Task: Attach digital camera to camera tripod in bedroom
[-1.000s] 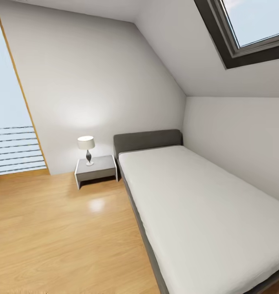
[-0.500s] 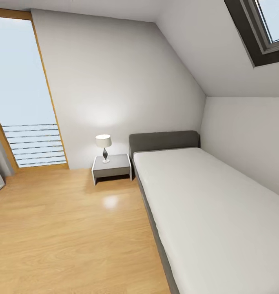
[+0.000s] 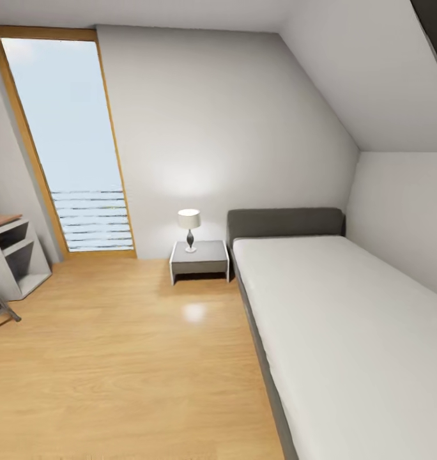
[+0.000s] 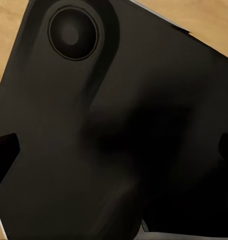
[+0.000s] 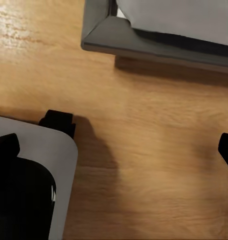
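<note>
I am in the bedroom, looking over the light wood floor (image 3: 116, 358) towards the grey bed (image 3: 346, 332) with its white mattress. The digital camera is out of view. A thin dark slanted leg (image 3: 2, 305) pokes in at the left edge near the desk; it may belong to the camera tripod, whose remainder is cut off. My left gripper (image 4: 114, 145) is open, its fingertips (image 4: 4, 145) far apart over a large black surface with a round disc. My right gripper (image 5: 116, 147) is open above the floor, beside a grey and black panel of my base.
A grey nightstand (image 3: 199, 259) with a small lamp (image 3: 189, 227) stands against the far wall beside the bed's headboard. A tall wood-framed window (image 3: 71, 147) is at the left. A wood-topped desk (image 3: 11, 255) sits at the left edge. The ceiling slopes down over the bed.
The whole head view has swung to the left: the bed and nightstand shifted right, the skylight left the picture except for a piece of its dark frame, and the full window, the desk and the dark leg came in.
</note>
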Motion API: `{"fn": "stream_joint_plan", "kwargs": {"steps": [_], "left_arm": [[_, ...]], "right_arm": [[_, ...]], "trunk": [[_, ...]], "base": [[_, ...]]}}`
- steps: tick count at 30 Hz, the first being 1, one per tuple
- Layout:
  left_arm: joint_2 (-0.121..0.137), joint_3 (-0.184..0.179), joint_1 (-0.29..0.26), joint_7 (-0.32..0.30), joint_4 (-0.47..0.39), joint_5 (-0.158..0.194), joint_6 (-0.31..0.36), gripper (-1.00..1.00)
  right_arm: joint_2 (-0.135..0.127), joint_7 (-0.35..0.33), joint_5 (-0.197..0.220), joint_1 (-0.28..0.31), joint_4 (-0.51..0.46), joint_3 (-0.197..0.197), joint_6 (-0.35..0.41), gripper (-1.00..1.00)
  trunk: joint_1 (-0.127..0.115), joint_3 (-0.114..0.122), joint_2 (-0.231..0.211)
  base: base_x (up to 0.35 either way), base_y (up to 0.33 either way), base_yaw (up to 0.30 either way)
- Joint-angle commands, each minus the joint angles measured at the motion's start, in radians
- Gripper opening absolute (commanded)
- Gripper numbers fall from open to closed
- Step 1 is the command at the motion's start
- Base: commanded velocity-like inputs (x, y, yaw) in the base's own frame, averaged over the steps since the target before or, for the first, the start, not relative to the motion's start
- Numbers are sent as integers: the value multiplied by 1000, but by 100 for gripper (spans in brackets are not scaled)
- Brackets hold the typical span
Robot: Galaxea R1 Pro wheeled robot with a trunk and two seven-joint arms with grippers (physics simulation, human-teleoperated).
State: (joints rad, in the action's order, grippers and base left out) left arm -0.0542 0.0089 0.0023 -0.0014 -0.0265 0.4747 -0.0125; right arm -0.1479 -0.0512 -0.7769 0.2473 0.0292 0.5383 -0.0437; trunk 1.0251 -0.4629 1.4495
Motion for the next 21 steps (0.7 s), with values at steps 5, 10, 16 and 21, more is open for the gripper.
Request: {"fn": "stream_joint_plan", "kwargs": {"steps": [5,10,16,21], "left_arm": [[-1,1,0,0,-1,4,-1,100],[-1,1,0,0,-1,4,-1,100],[0,2,0,0,-1,4,-1,100],[0,2,0,0,-1,4,-1,100]], "right_arm": [[-1,-1,-5,1,3,8,-5,100],[-1,-2,-6,1,3,8,-5,100],[-1,-2,-5,1,3,8,-4,100],[-1,-2,-6,1,3,7,-3,100]], "trunk": [[0,-1,1],[0,-1,1],[0,-1,1],[0,-1,1]], "base": [[-193,0,274],[-263,0,212],[-95,0,59],[-26,0,16]]}}
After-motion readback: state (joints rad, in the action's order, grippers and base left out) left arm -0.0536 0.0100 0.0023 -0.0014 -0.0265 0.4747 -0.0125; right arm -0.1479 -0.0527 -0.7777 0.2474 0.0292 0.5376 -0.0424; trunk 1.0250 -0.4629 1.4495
